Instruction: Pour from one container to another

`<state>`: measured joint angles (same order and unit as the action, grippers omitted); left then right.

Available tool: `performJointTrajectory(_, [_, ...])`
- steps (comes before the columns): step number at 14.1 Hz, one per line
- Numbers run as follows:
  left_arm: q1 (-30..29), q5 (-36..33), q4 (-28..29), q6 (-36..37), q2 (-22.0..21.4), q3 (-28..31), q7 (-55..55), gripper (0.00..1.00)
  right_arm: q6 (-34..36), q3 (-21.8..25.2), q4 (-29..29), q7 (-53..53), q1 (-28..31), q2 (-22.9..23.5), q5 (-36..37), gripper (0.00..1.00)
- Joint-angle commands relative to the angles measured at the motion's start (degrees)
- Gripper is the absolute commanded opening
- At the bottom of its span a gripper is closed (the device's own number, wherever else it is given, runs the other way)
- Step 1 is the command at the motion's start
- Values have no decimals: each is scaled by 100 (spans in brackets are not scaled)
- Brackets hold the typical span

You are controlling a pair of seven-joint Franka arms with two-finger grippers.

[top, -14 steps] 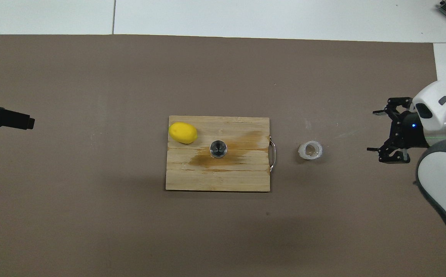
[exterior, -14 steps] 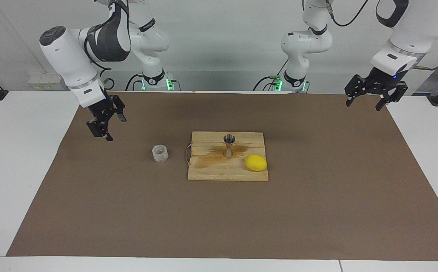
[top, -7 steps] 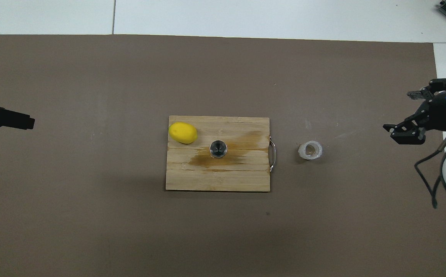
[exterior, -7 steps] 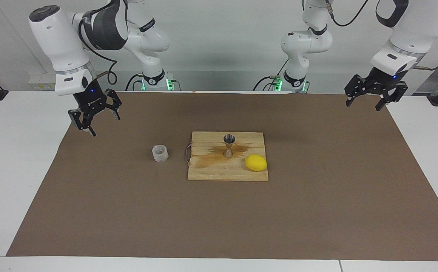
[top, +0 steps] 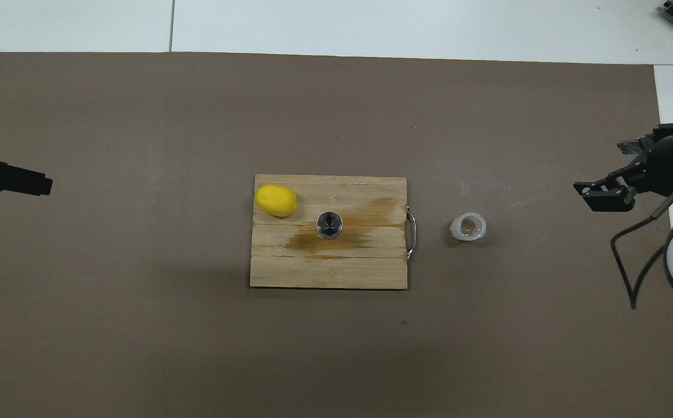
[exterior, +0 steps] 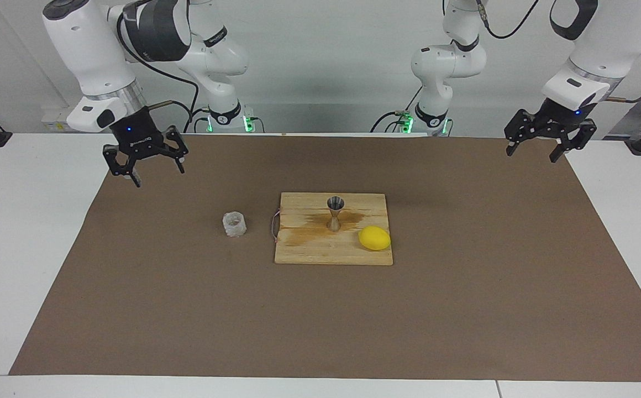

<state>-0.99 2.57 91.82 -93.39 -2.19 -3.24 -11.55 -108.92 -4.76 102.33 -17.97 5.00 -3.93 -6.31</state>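
Crinkled translucent cup (exterior: 234, 224) stands upright on the brown mat (exterior: 464, 309) of the worktop, just beside the handle end of the wooden board (exterior: 320, 254), toward the right arm's end. On the board the metal jigger (exterior: 335, 212) stands upright near a lemon (exterior: 374, 238). Right hand (exterior: 146, 163) hangs above the mat's edge, fingers apart, holding nothing. Left hand (exterior: 541, 143) waits over the other end, fingers apart

Crinkled translucent cup (exterior: 234, 224) stands upright on brown mat; metal jigger (exterior: 335, 212) upright on wooden board.
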Motion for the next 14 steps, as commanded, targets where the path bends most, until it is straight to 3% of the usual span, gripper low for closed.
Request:
performJointTrajectory(1, [47, 51, -76, 66, 9, 52, -40, 100, 764, -34, -729, 1736, -156, 269, 506, 100])
performJointTrajectory(3, [47, 51, -76, 66, 9, 43, -40, 100, 1275, -34, -1153, 2690, -386, 419, 684, 100])
performJointTrajectory(7, [47, 51, -76, 66, 17, 43, -31, 100, 2461, -52, -1865, 3483, -562, 657, 930, 100])
performJointTrajectory(11, [55, 60, -76, 58, 26, 43, -22, 100, 2490, -34, -1357, 3493, -456, 429, 869, 100])
performJointTrajectory(14, [64, 68, -76, 58, 35, 43, -14, 100, 2490, -25, -1312, 3484, -395, 420, 834, 100])
